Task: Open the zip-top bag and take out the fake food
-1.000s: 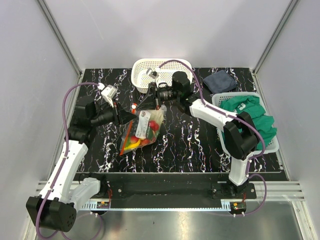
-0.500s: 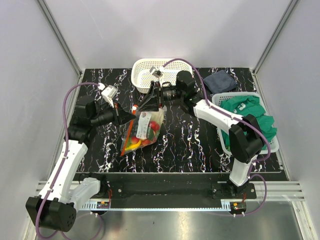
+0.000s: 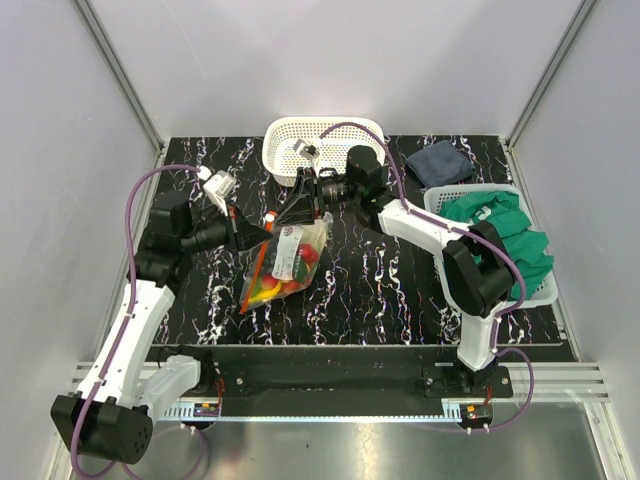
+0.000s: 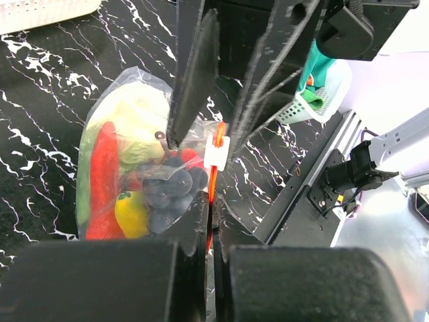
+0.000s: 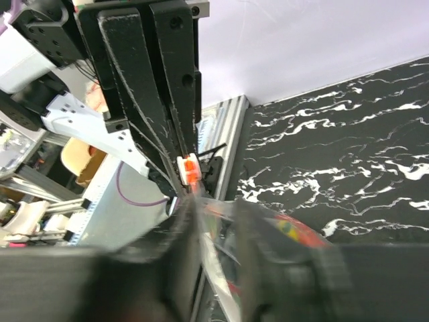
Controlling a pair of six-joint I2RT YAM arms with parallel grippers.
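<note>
L gripper clamps tight on zip-top bag rim; R gripper, jaws apart, straddles slider just beyond L tips, zip line running arm-to-arm.

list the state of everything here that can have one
zip-top bag: top edge raised, zip state unclear
fake food: inside the bag
left gripper: shut on the bag's zip edge
right gripper: fingers either side of the slider, grip unclear
white basket: upright
side basket: upright, holding the green cloth
green cloth: bunched, spilling over the rim
dark cloth: folded
</note>
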